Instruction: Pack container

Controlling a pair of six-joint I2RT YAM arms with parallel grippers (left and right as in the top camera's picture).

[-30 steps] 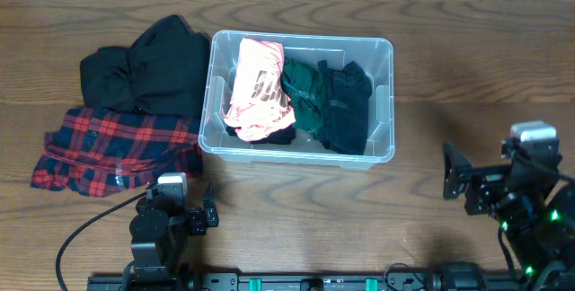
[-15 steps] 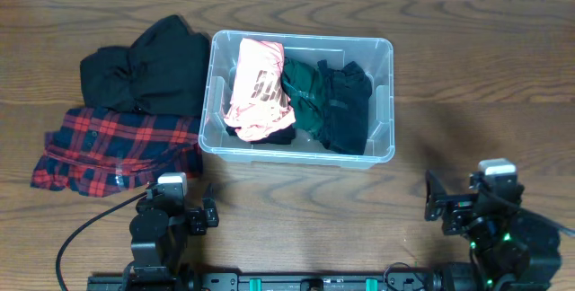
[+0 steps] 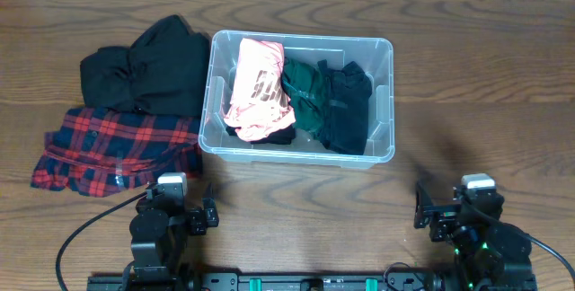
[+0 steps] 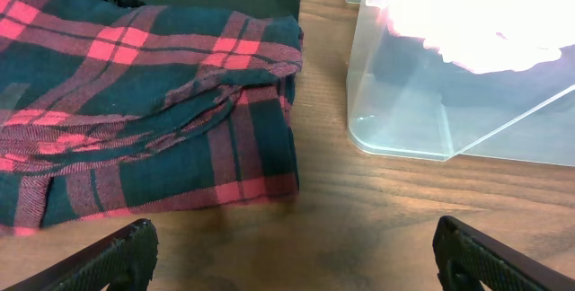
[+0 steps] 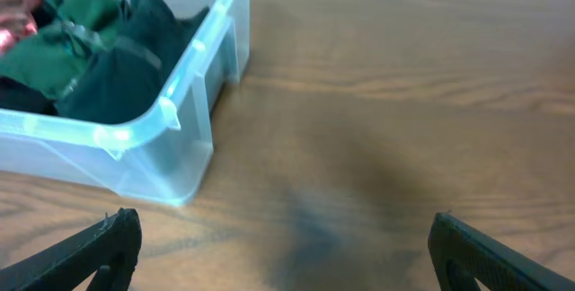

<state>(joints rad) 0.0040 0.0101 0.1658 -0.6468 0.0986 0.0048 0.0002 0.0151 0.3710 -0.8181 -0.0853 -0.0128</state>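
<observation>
The clear plastic container [image 3: 384, 152] stands mid-table and holds a pink garment [image 3: 259, 89], a green garment [image 3: 304, 98] and a black garment [image 3: 346, 107]. It also shows in the left wrist view [image 4: 395, 102] and the right wrist view [image 5: 180, 116]. A red plaid shirt [image 3: 112, 152] and a black garment [image 3: 148, 66] lie left of it. My left gripper [image 4: 287, 260] is open and empty near the front edge, by the plaid shirt [image 4: 135, 111]. My right gripper [image 5: 287, 251] is open and empty over bare wood, front right of the container.
The table is brown wood [image 3: 467, 66]. The plaid shirt lies close in front of the left gripper. The container's near right corner lies to the left of the right gripper.
My right arm has drawn back toward the front edge and moved left, away from its earlier spot at the far right. The left arm and the clothes have not moved.
</observation>
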